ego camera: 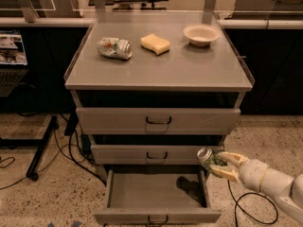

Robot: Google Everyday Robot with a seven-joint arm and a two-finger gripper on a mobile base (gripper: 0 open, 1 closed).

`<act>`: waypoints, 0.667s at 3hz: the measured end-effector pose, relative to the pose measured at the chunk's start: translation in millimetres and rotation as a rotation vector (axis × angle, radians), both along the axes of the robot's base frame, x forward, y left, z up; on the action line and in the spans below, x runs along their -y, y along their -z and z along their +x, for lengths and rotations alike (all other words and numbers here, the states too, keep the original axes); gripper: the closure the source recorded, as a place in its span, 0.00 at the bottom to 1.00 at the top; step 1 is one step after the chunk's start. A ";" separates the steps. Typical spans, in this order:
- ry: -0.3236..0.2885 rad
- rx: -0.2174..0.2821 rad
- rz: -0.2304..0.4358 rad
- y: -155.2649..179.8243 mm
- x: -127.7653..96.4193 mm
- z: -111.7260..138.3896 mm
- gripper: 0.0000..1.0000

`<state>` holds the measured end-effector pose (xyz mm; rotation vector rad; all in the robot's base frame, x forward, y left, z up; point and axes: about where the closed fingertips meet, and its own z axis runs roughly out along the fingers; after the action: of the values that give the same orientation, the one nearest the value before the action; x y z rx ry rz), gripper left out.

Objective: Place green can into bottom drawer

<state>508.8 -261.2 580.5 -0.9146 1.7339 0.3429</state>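
Observation:
The green can (207, 156) has a shiny silver end and a dark green body. My gripper (222, 165) is shut on it and holds it tilted in the air, in front of the middle drawer's right end and above the right rim of the bottom drawer (156, 191). The bottom drawer is pulled out, and its grey tray holds nothing but the can's shadow. My pale arm reaches in from the lower right.
On the cabinet top (161, 65) lie a pale silver can (114, 48) on its side, a yellow sponge (155, 43) and a white bowl (201, 34). The top drawer (158, 120) and middle drawer (151, 153) are closed. Cables and a stand leg (42, 148) lie on the floor at left.

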 end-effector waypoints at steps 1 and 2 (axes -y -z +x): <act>0.067 -0.065 0.047 65.4 1.8 -1.2 1.00; 0.087 -0.145 0.087 125.3 1.7 0.9 1.00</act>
<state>509.7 -262.9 455.2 -0.7649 1.8702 0.4332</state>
